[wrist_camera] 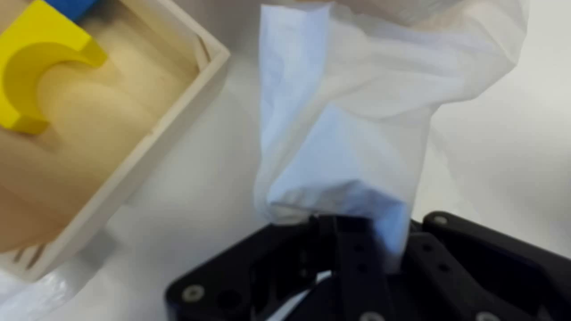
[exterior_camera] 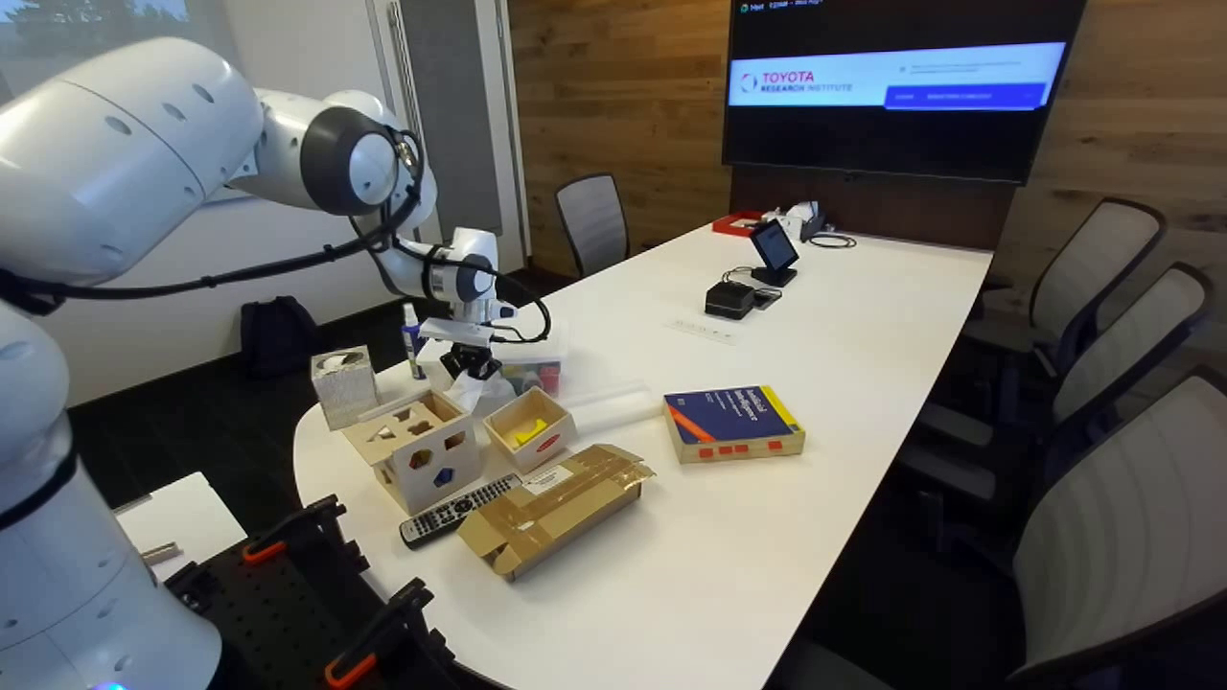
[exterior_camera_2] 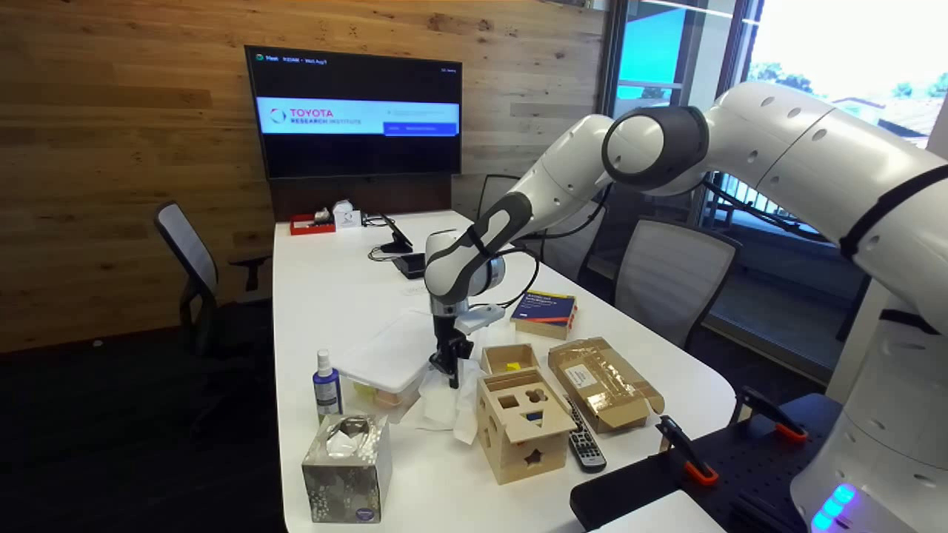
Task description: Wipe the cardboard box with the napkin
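Robot arm (exterior_camera: 134, 163), white with dark joint bands, nearest the camera in both exterior views. Conference table (exterior_camera: 853, 326), long, white-topped. Wall screen (exterior_camera: 901, 91), lit, lettered TOYOTA RESEARCH INSTITUTE. Office chairs (exterior_camera: 1122, 546), mesh-backed, along the table. Plastic bin (exterior_camera_2: 389, 352), lidded, on the table; coloured contents too hazy to identify. Cardboard box (exterior_camera: 556, 510), golden-tan, oblong, lying flat on the table; glossy tape over the top, white label, end flap ajar. Shape sorter (exterior_camera_2: 511, 429), pale wood, standing upright, pierced with cut-outs. Book (exterior_camera: 733, 417), thick, dark blue cover with orange and yellow, lying face up, near but apart from the cardboard box. Tissue box (exterior_camera_2: 344, 481), grey-patterned, standing near the table's rounded end. Gripper (wrist_camera: 390, 236), black, pointing downward at the end of the arm; fingers set narrow, holding the napkin (wrist_camera: 357, 102), which is white, creased, gathered between the fingers and loose beyond the fingertips. Napkin apart from the cardboard box, shape sorter and small wooden tray (wrist_camera: 151, 133) lying between; whether it touches the table cannot be told. Tray open-topped, just beside the shape sorter. Spray bottle (exterior_camera_2: 326, 389), blue with white cap, upright, behind the tissue box in an exterior view. Remote control (exterior_camera: 462, 510), black, many-buttoned, between shape sorter and cardboard box, just beside the latter. Yellow block (wrist_camera: 31, 40), arched, inside the tray with a blue block (wrist_camera: 73, 6).
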Robot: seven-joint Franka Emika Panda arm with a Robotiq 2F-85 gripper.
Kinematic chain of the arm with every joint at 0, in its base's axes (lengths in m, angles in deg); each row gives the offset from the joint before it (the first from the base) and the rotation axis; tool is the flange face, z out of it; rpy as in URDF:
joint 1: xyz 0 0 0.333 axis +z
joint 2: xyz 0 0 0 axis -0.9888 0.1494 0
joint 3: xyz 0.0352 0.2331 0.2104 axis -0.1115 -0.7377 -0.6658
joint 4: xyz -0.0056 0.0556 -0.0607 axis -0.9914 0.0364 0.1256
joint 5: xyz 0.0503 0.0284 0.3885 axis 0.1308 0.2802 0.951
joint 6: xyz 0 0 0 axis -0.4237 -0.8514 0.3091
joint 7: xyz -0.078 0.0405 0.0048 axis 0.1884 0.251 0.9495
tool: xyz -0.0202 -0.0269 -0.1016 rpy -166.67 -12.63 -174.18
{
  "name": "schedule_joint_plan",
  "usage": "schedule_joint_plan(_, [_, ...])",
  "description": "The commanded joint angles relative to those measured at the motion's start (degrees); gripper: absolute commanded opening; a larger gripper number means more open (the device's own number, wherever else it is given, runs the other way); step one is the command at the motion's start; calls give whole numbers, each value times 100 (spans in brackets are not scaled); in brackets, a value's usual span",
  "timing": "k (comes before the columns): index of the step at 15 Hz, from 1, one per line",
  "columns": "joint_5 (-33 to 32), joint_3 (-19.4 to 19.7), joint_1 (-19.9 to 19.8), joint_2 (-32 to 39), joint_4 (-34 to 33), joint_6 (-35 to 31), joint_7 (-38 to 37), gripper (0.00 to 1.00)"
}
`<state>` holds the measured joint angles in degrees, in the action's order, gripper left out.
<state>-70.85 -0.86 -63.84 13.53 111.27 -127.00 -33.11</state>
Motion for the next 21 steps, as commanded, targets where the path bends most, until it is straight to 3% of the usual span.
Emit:
schedule_joint_plan(1, [4,49,-141,-1256,1238,-322,37,0])
schedule_joint_plan(5, [-58,388,-133,-2321,2147,-653,-507,0])
schedule_joint_plan(11, [-446,1247,14,-3598,3628,-999,-2124,0])
schedule_joint_plan(16, [-1191,1945,-34,-3937,4457,-1219,-3625,0])
schedule_joint_plan(21, [-1520,2465,-342,-3644,4753,-1555,-4645,0])
